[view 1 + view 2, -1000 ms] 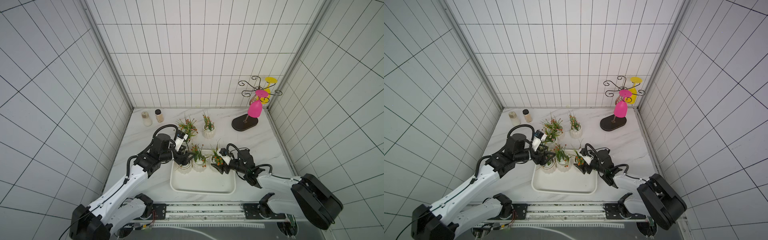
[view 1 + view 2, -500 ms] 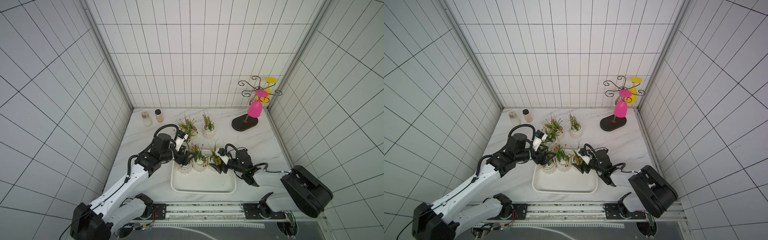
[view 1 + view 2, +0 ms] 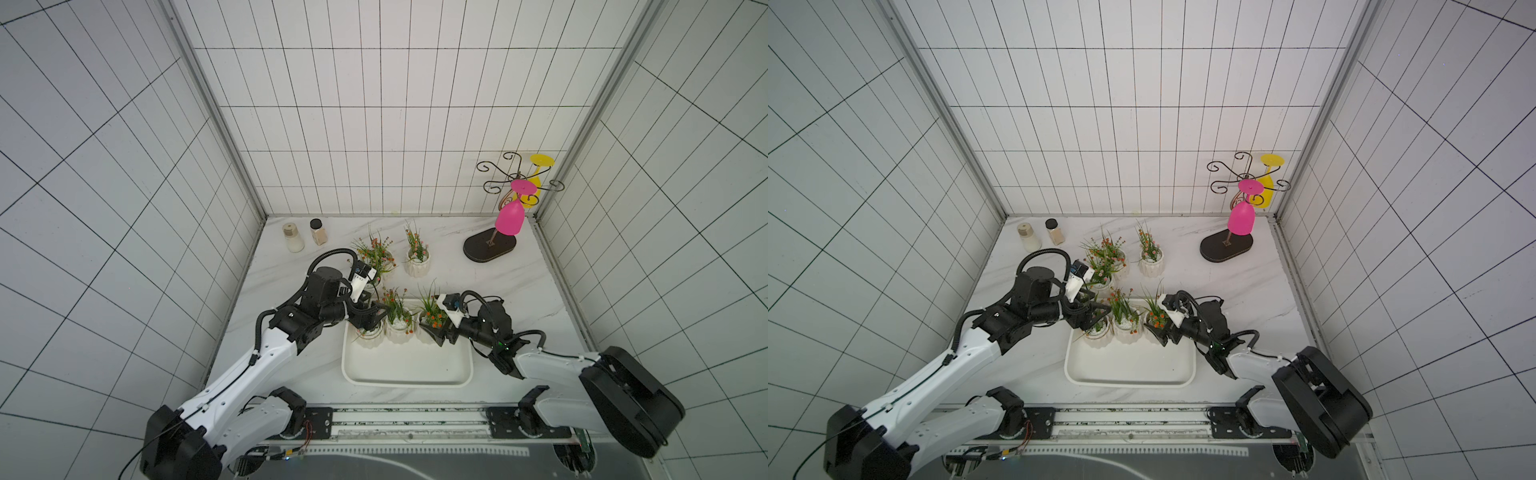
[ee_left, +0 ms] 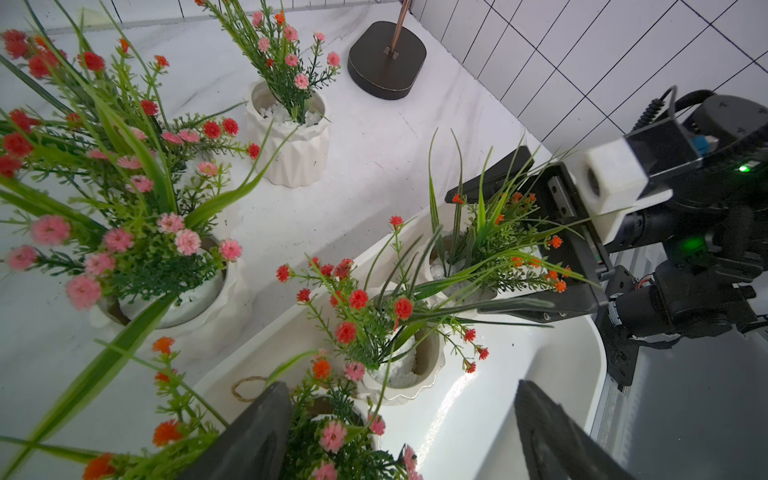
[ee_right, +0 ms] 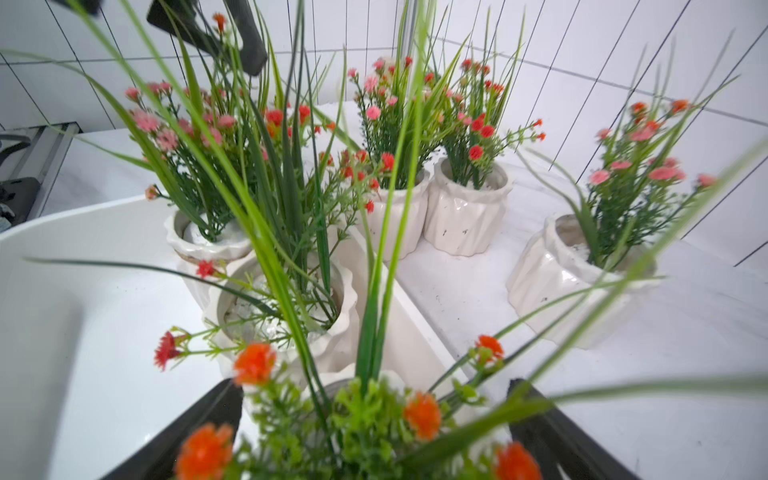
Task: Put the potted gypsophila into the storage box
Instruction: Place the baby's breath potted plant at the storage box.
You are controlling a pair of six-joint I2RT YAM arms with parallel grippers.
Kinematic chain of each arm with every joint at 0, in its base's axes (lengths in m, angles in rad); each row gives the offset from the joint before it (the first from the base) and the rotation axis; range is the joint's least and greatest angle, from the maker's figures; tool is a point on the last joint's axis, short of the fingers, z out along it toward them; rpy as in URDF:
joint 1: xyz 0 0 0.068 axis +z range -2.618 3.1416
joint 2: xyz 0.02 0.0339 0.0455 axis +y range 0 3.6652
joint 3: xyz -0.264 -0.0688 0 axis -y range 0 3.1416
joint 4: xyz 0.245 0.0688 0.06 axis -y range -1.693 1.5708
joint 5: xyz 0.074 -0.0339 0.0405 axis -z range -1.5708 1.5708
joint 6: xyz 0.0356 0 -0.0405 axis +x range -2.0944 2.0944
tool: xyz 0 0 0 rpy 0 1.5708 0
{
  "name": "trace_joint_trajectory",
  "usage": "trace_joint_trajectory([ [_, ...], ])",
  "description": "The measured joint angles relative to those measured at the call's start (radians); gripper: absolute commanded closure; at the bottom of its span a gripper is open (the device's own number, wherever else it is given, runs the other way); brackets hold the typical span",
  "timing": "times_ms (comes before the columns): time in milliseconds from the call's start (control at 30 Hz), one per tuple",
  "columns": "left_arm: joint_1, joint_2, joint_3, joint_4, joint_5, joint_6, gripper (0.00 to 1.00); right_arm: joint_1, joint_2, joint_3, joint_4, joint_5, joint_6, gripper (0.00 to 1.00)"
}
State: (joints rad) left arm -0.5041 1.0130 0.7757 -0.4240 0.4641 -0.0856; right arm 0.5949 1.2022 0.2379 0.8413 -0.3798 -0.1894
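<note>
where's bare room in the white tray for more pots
The storage box is bare from its front rim to the row of three pots. So is the marble between the lone back pot and the rack base. Crowded: the box's far edge.

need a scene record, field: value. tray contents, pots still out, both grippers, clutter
container: white tray at the front of the table, near half bare
in tray: left pot, middle pot, right pot, in a row along the far rim
loose pots: three on the table behind the tray, two close together, one apart
left gripper: open, above left pot
right gripper: open, straddling right pot
clutter: two jars back left; glass rack back right
</note>
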Motion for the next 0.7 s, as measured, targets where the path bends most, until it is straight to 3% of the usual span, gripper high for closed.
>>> trace_joint_trajectory([
  [200, 0.0, 0.0, 0.0, 0.0, -0.001, -0.001, 0.13, 0.0, -0.288, -0.03, -0.121, 0.071, 0.087, 0.01],
  [433, 0.007, -0.029, 0.0, 0.003, -0.021, -0.015, 0.13, 0.0, -0.541, -0.029, -0.348, 0.232, 0.236, 0.16],
  [700, 0.027, -0.062, 0.0, 0.013, -0.119, -0.031, 0.13, 0.0, -0.575, 0.036, -0.669, 0.395, 0.426, 0.16],
])
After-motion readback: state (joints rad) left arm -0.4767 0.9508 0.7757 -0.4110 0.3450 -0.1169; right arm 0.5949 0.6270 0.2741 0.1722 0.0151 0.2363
